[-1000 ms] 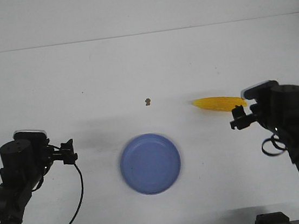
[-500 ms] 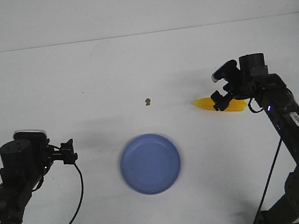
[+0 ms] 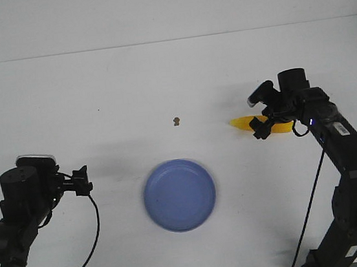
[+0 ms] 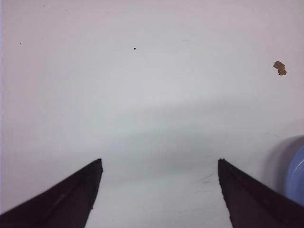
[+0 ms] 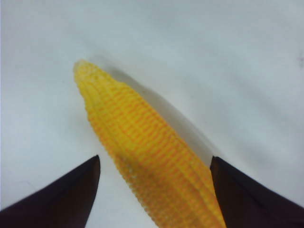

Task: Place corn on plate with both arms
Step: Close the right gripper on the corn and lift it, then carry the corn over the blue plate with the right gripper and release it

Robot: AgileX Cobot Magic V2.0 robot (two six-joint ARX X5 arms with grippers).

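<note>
Up front, the corn [image 3: 259, 124] lay on the table [image 3: 127, 87], right of and beyond the plate [image 3: 179, 194], apart from it. The right gripper [image 3: 261, 130] sat over the cob's middle. The left gripper [image 3: 80, 181] hovered left of the plate.

Left wrist: fingers [image 4: 61, 202] spread wide over bare table, a brown speck [image 4: 280, 68] beyond.

Right wrist: 2 fingers [image 5: 57, 199] stood open, straddling the corn [image 5: 147, 156], neither visibly touching it.

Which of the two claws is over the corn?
The right gripper, open astride the corn; the left gripper hangs over bare table beside the plate.
</note>
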